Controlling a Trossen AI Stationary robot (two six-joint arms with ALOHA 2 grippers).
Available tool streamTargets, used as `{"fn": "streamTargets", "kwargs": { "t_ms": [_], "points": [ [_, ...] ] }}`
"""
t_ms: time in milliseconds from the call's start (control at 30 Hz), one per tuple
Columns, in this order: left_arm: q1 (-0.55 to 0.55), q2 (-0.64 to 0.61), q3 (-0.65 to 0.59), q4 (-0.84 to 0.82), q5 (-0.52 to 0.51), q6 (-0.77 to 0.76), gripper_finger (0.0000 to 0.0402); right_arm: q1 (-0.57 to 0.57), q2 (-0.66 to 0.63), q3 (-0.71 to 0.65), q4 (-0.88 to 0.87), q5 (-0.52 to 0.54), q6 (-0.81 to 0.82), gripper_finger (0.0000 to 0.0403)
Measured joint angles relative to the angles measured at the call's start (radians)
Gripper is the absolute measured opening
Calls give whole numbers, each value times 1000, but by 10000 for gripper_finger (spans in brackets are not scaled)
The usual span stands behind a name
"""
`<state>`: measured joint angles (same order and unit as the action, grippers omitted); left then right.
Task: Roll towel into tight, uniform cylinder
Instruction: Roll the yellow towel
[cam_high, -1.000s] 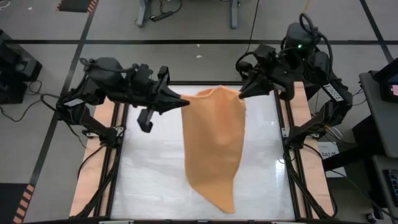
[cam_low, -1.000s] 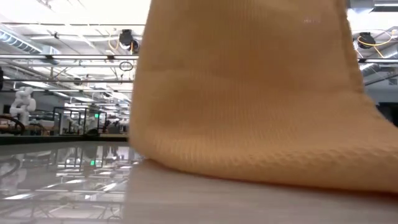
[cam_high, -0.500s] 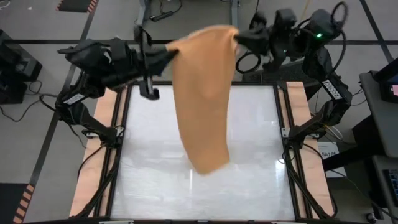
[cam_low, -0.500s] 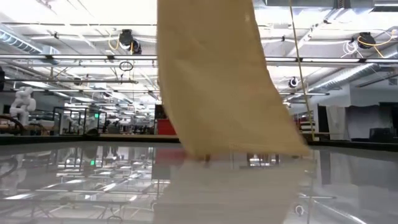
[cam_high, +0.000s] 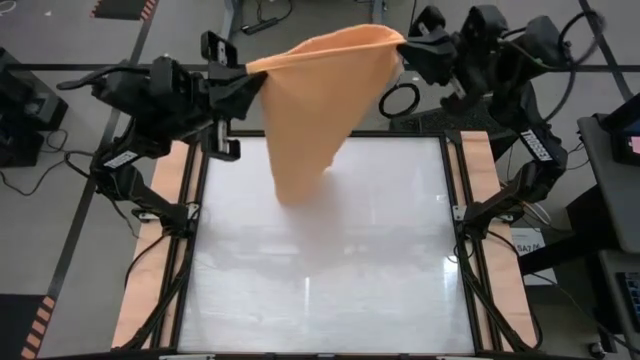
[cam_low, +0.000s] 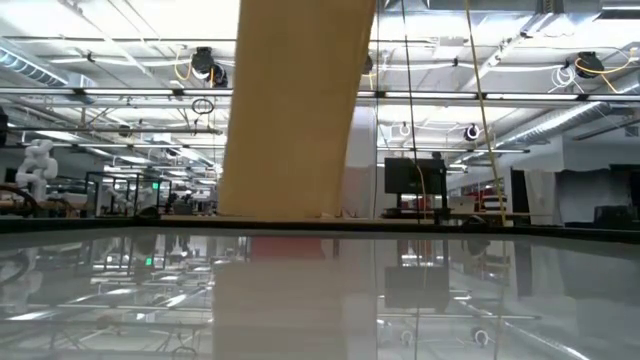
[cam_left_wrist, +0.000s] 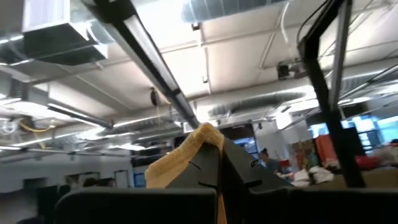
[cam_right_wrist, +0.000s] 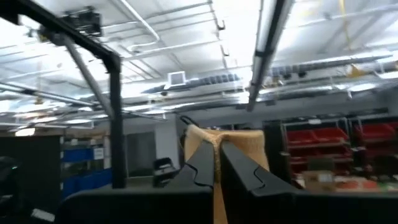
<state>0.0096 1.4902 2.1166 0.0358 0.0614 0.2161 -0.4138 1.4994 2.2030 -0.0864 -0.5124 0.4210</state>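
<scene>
Above the far edge of the table, we hold the towel up in the air by 2 top corners. Our left gripper is clenched on 1 corner, and the left wrist view shows cloth pinched between its fingers. Our right gripper is clamped on the other corner in the same way. Between them the top edge sags a little, and the rest hangs down in a narrowing drape. From the low view, its bottom edge looks just clear of the shiny tabletop, though we cannot tell for sure.

We judge the cloth light, soft and limp, with no stiffness of its own. It should fold and bunch easily, so a tight, even roll calls for it spread flat first. The corners look like the best places to grip.
</scene>
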Motion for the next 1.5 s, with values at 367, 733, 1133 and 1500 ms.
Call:
{"fn": "streamTargets", "kwargs": {
  "t_ms": [367, 733, 1133, 1500],
  "points": [
    [-56, 1, -1, 17, -86, -7, 2, 31, 2, 33, -10, 16, -16, 0],
    [-107, 2, 0, 10, -120, -119, 2, 81, -3, 35, -100, -4, 4, 0],
    [-111, -6, 0, -9, 152, -409, 2, 198, -3, 35, -162, -114, 50, 0],
    [-132, -6, 2, -48, 155, -500, 2, 234, -2, 35, -245, -132, 155, 0]
  ]
}}
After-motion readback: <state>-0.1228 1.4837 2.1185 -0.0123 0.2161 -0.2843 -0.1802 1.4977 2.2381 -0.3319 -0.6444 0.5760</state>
